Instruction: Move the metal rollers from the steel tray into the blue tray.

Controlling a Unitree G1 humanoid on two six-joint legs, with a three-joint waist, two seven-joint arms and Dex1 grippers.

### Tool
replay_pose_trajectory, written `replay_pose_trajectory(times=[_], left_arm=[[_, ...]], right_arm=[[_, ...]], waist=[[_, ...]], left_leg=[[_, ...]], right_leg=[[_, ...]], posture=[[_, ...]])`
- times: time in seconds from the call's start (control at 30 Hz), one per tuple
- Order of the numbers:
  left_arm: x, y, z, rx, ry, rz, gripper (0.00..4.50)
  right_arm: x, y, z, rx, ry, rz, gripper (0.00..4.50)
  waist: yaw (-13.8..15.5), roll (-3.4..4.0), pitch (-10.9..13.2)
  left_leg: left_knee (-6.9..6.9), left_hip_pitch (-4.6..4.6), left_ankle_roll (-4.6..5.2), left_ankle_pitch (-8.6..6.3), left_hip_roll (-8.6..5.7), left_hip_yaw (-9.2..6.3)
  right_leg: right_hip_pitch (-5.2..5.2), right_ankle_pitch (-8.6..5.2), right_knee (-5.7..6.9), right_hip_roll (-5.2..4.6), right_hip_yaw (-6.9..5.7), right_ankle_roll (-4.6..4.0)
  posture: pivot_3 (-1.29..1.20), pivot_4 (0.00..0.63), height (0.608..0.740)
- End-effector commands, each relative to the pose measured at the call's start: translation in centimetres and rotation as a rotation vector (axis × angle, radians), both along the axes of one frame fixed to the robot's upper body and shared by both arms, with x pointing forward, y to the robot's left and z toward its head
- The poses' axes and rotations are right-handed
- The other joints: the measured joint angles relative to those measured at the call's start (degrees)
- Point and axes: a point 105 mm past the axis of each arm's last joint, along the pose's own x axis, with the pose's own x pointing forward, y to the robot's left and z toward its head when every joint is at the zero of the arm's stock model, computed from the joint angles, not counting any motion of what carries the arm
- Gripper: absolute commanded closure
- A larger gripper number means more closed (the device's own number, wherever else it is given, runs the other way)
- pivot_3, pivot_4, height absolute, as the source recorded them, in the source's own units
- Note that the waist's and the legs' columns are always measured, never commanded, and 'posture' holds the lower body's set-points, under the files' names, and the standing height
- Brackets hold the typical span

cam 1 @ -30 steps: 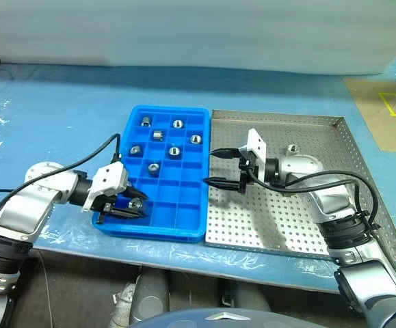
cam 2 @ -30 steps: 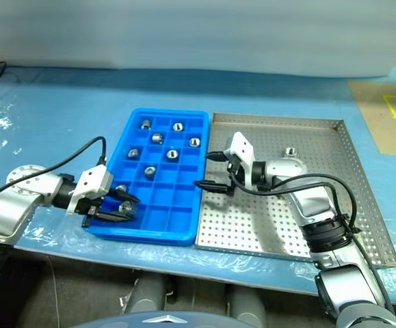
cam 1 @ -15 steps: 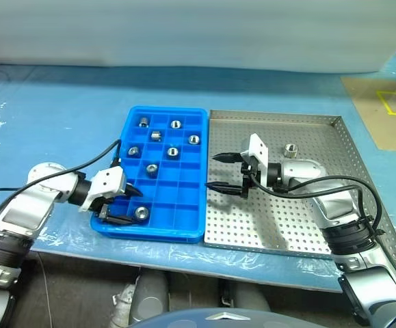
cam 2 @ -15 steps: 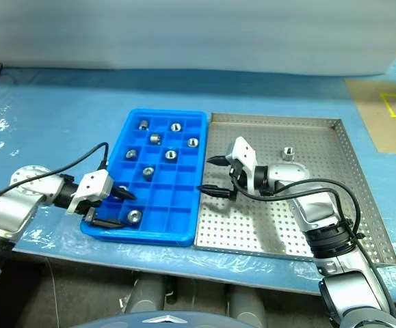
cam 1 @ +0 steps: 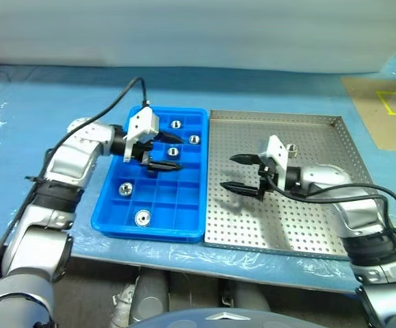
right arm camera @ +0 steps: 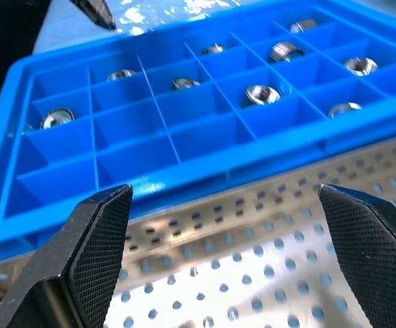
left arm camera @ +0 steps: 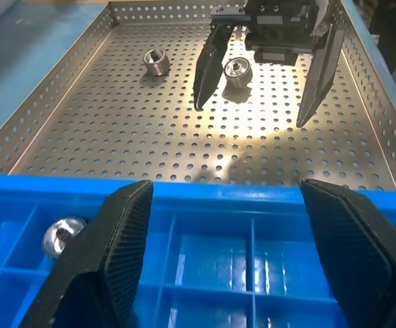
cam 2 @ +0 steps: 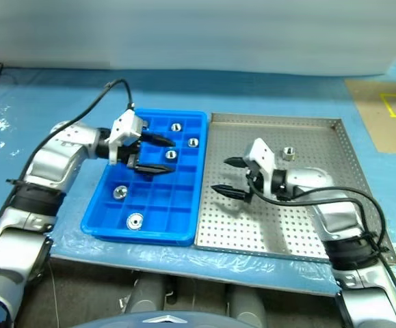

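Observation:
The blue tray (cam 1: 177, 205) lies left of the steel tray (cam 1: 300, 222), edge to edge. Several metal rollers (cam 1: 141, 217) sit in separate compartments of the blue tray, one per cell. One roller (cam 1: 293, 147) rests on the steel tray's far part, and the left wrist view shows two rollers (left arm camera: 156, 61) there. My left gripper (cam 1: 162, 152) hovers open and empty over the blue tray's middle, pointing toward the steel tray. My right gripper (cam 1: 243, 173) is open and empty above the steel tray's left half, facing the blue tray.
Both trays lie on a pale blue sheet (cam 1: 47, 96) covering the table. A tan board with yellow tape (cam 1: 389, 109) is at the far right. A black cable (cam 1: 109, 109) runs from my left wrist.
My left gripper opened, left a roller in the blue tray's near row, second cell from the left, then rose and swung to the tray's middle. My right gripper drew back a little to the right.

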Motion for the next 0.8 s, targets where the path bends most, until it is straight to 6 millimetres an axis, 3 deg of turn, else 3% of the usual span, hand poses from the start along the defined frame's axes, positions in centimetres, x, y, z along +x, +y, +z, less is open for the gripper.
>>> replay_pose_trajectory(times=[0.03, 0.17, 0.3, 0.53, 0.8], left_arm=[[1.0, -1.7, -0.8, 0.042, -0.057, -0.048, 0.85], [2.1, -5.6, -0.7, -0.025, -0.074, -0.099, 0.85], [2.0, -7.5, 0.3, -0.099, -0.039, -0.145, 0.85], [1.2, -7.5, -1.2, -0.067, -0.003, -0.206, 0.85], [0.9, -7.4, -1.2, -0.065, 0.000, -0.208, 0.85]], right_arm=[[-0.3, -1.2, 1.6, 0.014, -0.071, -0.064, 0.00], [-0.4, -3.9, 1.6, 0.002, -0.113, -0.225, 0.00], [-0.7, -5.6, 1.2, 0.010, -0.139, -0.357, 0.00], [-1.1, -7.3, -1.3, -0.005, -0.102, -0.471, 0.00], [-0.2, -8.5, -4.9, -0.040, -0.050, -0.535, 0.00]], waist=[[-0.3, 0.00, 0.0], [-0.8, -0.02, 0.0], [-2.2, -0.03, 0.0], [-5.3, -0.02, 0.0], [-5.8, -0.02, 0.0]], left_leg=[[0.05, -0.03, 0.10, 0.02, 0.00, 0.00], [0.30, -0.16, 0.33, -0.02, -0.02, -0.01], [0.53, -0.25, 0.71, -0.26, -0.06, 0.00], [0.52, -0.17, 0.77, -0.29, -0.04, 0.02], [0.61, -0.21, 0.87, -0.35, -0.11, 0.00]], right_leg=[[0.00, 0.00, -0.01, 0.00, 0.01, 0.00], [0.02, 0.01, -0.03, -0.05, 0.01, 0.02], [0.03, 0.02, -0.03, -0.11, 0.04, 0.03], [0.05, 0.02, -0.03, -0.03, 0.06, 0.04], [0.13, 0.02, -0.08, -0.14, 0.05, 0.04]], posture=[[-0.21, 0.150, 0.740], [-0.31, 0.150, 0.740], [-0.36, 0.150, 0.740], [-0.38, 0.150, 0.740], [-0.34, 0.150, 0.740]])
